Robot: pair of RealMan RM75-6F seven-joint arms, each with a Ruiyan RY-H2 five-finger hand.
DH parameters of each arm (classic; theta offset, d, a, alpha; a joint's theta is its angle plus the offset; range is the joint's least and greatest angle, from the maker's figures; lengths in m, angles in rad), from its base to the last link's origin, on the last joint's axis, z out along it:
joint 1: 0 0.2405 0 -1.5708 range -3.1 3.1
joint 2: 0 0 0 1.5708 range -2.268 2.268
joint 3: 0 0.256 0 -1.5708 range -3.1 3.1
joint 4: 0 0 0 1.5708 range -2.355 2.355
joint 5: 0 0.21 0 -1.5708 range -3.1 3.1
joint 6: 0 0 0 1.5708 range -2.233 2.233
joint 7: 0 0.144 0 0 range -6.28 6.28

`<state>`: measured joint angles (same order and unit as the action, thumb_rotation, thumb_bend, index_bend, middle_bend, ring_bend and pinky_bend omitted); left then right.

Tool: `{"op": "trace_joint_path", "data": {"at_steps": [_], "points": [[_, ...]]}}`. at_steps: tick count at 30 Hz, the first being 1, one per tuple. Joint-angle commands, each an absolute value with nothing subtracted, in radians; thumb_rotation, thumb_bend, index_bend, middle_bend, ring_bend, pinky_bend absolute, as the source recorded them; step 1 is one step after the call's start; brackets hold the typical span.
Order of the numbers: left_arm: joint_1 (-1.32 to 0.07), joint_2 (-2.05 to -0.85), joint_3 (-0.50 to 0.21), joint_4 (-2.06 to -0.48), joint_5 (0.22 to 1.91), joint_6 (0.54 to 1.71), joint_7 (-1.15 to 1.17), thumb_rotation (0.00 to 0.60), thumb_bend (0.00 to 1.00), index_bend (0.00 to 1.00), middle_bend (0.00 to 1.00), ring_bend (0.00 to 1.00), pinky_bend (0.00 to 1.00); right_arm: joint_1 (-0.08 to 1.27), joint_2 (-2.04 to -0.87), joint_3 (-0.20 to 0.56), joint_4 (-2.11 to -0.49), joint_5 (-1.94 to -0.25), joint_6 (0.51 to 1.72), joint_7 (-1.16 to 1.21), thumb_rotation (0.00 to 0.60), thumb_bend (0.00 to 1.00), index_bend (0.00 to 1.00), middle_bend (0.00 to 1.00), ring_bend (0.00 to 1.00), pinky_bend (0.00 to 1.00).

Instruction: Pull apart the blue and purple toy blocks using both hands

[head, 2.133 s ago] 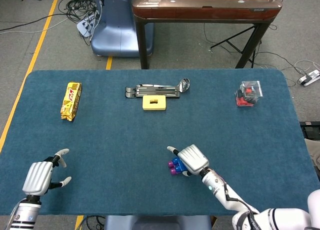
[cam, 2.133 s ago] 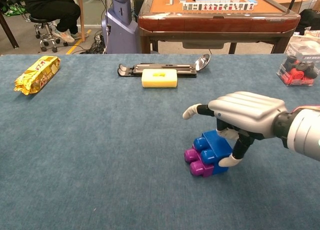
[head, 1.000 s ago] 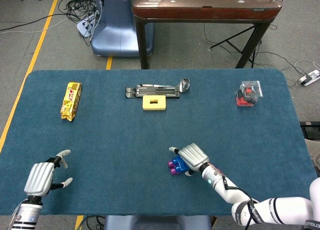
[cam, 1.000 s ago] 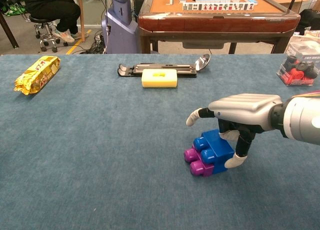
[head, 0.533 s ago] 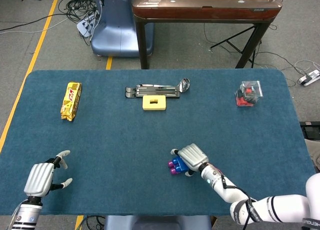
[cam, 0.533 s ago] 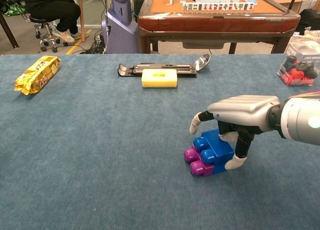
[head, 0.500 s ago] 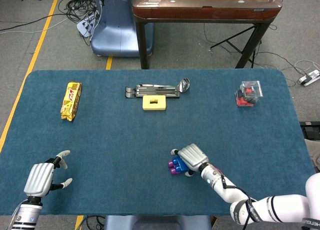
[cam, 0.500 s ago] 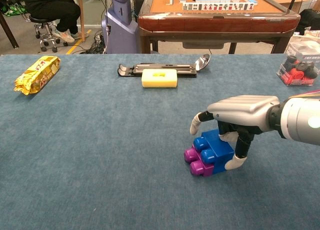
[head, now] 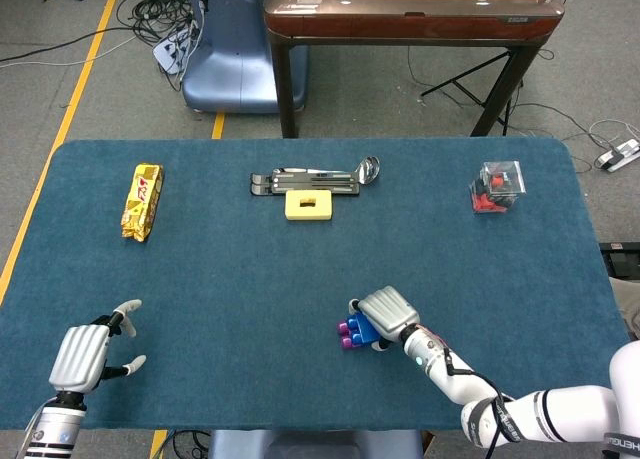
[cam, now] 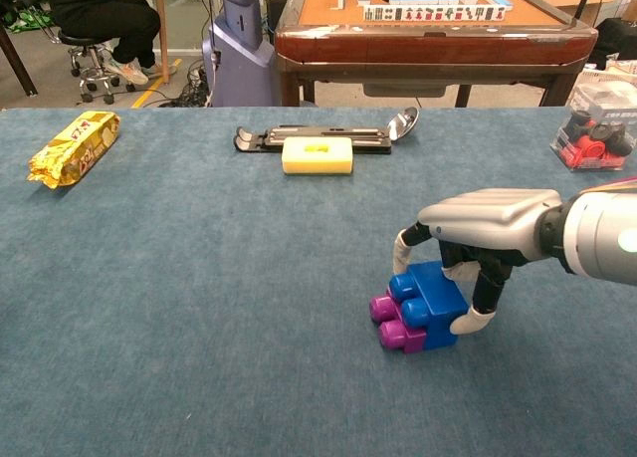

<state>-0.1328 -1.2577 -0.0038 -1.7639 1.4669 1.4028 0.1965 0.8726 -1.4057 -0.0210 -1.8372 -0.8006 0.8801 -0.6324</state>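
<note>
The blue block (cam: 428, 296) is joined on top of the purple block (cam: 390, 323), lying on the blue table cloth near the front middle. In the head view, the blue block (head: 362, 329) and the purple block (head: 347, 336) peek out to the left of my right hand (head: 386, 312). My right hand (cam: 488, 218) arches over the pair, fingers down against the blue block's far side and thumb against its near right side, gripping it. My left hand (head: 80, 357) rests at the front left corner, fingers apart, holding nothing; the chest view does not show it.
A yellow snack packet (head: 142, 201) lies at the far left. A yellow sponge (head: 309, 204) and a black holder with a metal spoon (head: 315, 179) sit at the far middle. A clear box with a red toy (head: 497, 187) stands far right.
My right hand's fingers have curled down from pointing outward onto the blue block, and the block pair has shifted slightly right. The left hand has barely moved.
</note>
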Motion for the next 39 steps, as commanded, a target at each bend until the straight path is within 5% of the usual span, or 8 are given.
{"op": "trace_joint_path", "data": {"at_steps": [1, 9, 23, 35, 39], "points": [[-0.133, -1.258, -0.004, -1.764, 1.467, 1.403, 0.197, 0.6, 0.02, 0.26, 0.49, 0.46, 0.74, 0.874, -1.408, -0.022, -1.835, -0.803, 0.883, -0.628, 0.6, 0.21, 0.38, 1.0, 0.97, 0.98], [-0.133, -1.259, -0.003, -1.765, 1.468, 1.402, 0.197, 0.6, 0.02, 0.26, 0.49, 0.46, 0.74, 0.871, -1.408, -0.025, -1.83, -0.832, 0.887, -0.601, 0.6, 0.37, 0.45, 1.0, 0.98, 0.98], [-0.171, -1.261, -0.034, -1.787, 1.467, 1.372, 0.202, 0.6, 0.02, 0.26, 0.49, 0.46, 0.74, 0.808, -1.256, 0.024, -1.908, -0.945, 0.916, -0.413, 0.6, 0.42, 0.48, 1.0, 0.99, 0.99], [-0.322, -1.303, -0.162, -1.858, 1.417, 1.257, 0.176, 0.6, 0.02, 0.26, 0.49, 0.47, 0.74, 0.764, -1.052, 0.101, -1.998, -1.027, 0.938, -0.259, 0.6, 0.44, 0.53, 1.0, 0.99, 0.99], [-0.382, -1.331, -0.223, -1.889, 1.366, 1.214, 0.146, 0.6, 0.02, 0.26, 0.57, 0.53, 0.76, 0.75, -1.001, 0.127, -2.011, -1.05, 0.94, -0.204, 0.6, 0.44, 0.55, 1.0, 0.99, 0.99]]}}
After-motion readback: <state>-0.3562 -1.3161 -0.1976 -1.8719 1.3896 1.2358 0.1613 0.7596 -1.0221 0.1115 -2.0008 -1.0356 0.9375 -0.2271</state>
